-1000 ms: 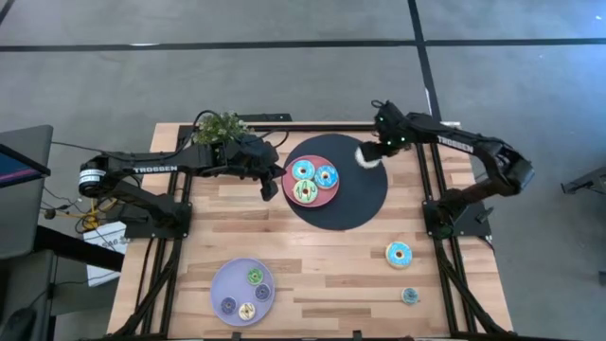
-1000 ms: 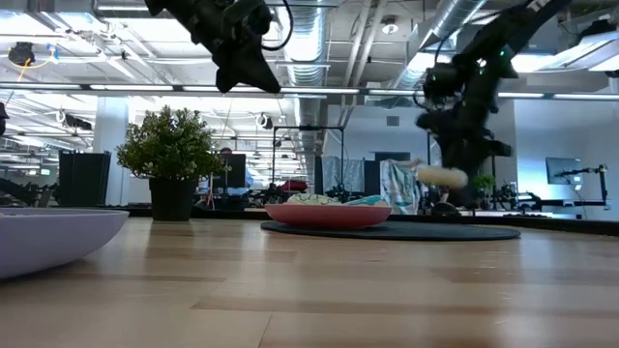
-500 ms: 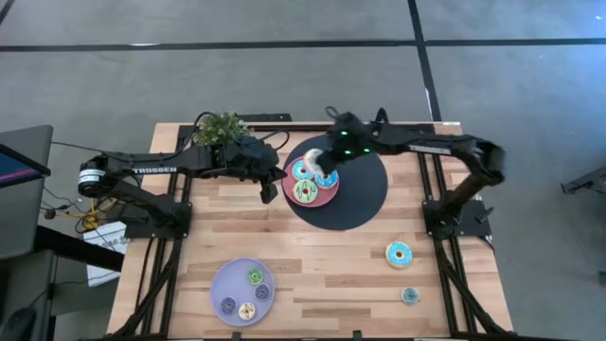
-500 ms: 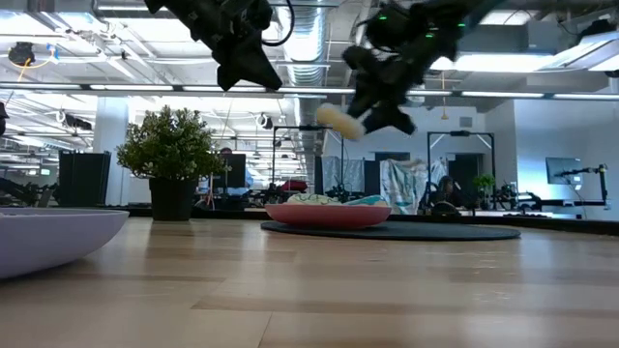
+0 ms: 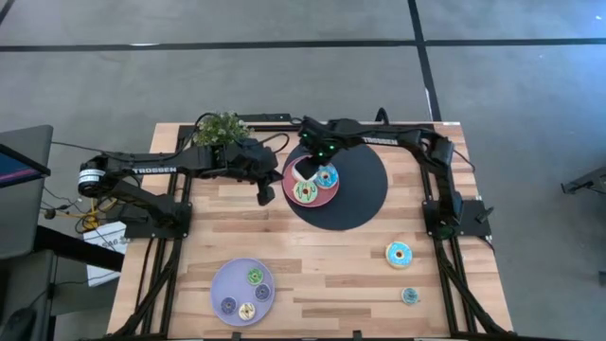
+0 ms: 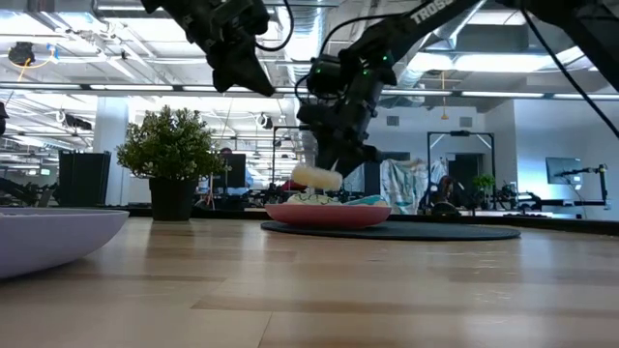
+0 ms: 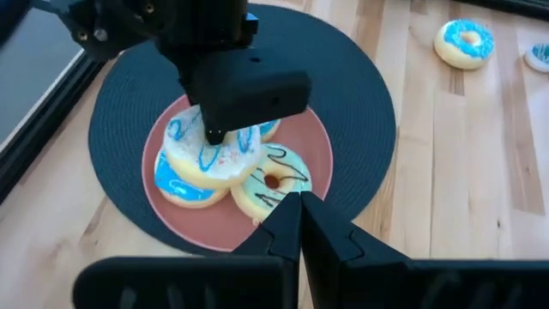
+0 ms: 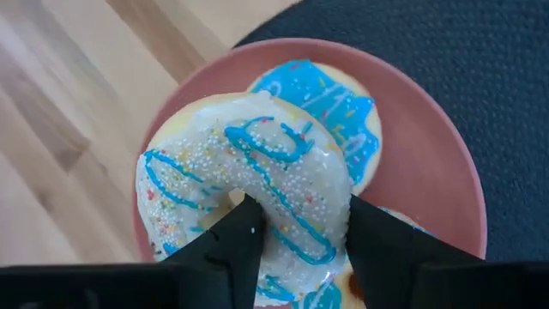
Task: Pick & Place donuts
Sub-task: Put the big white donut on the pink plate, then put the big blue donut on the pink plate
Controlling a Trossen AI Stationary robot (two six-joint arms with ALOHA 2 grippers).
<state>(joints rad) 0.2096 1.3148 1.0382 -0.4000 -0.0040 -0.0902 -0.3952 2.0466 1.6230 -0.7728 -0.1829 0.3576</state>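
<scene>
Right wrist view: pink plate (image 8: 446, 163) directly beneath right gripper (image 8: 296, 225), fingers clenched across white donut's (image 8: 249, 180) ring, hanging just above plate. Probably light, rigid, slick icing; best pinched through hole

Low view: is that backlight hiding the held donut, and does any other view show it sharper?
Low view: ceiling lights silhouette the right gripper, though the white donut stays readable. Right wrist view: evenly lit, icing crisp, dark fingers pinching it.
</scene>
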